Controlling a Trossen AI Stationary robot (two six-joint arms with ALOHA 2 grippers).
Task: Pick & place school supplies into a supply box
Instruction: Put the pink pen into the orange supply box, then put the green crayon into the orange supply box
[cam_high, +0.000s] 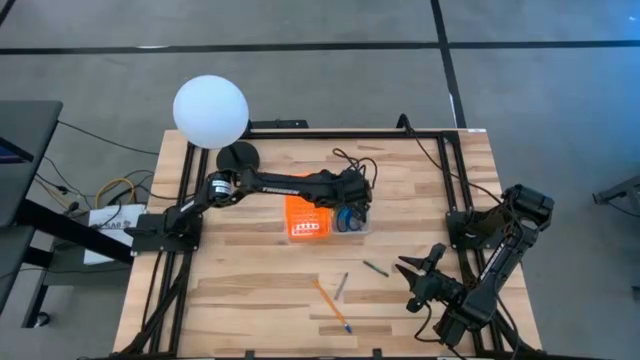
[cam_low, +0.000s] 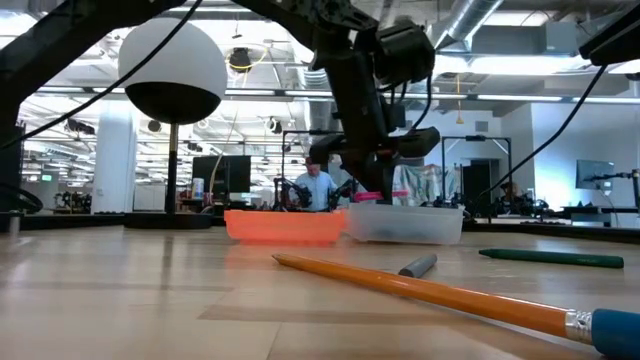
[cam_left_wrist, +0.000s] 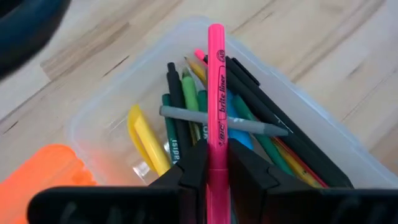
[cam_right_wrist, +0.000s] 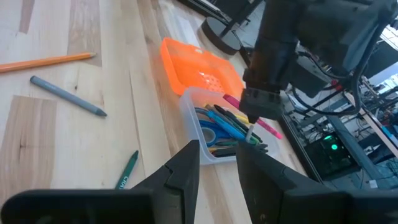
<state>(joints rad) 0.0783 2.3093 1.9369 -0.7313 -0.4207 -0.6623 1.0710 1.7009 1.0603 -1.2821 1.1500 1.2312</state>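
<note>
The supply box is a clear tray (cam_high: 362, 228) with its orange lid (cam_high: 306, 218) open beside it, at mid-table. Several pens and markers (cam_left_wrist: 186, 118) lie in the tray, with blue scissors (cam_right_wrist: 208, 134). My left gripper (cam_left_wrist: 216, 169) hovers over the tray, shut on a pink highlighter (cam_left_wrist: 216, 87); it also shows in the low view (cam_low: 378, 180). An orange pencil (cam_high: 330, 303), a grey pen (cam_high: 341, 285) and a green pen (cam_high: 376, 268) lie flat on the near table. My right gripper (cam_right_wrist: 217, 171) waits open at the near right (cam_high: 422, 275), with nothing between its fingers. My left gripper pinches the pink highlighter's barrel (cam_left_wrist: 216, 140) between its two fingers (cam_left_wrist: 194, 165), slanting down from above. The highlighter runs out ahead of the fingers, its free end (cam_left_wrist: 216, 31) over the tray's far wall. It is lifted clear above the pens in the tray.
A white globe lamp (cam_high: 210, 112) stands at the table's far left, its dark foot (cam_high: 238, 156) behind the left arm. Black frame rails (cam_high: 455, 180) run along the table's sides and far edge. Bare wood lies at the near left.
</note>
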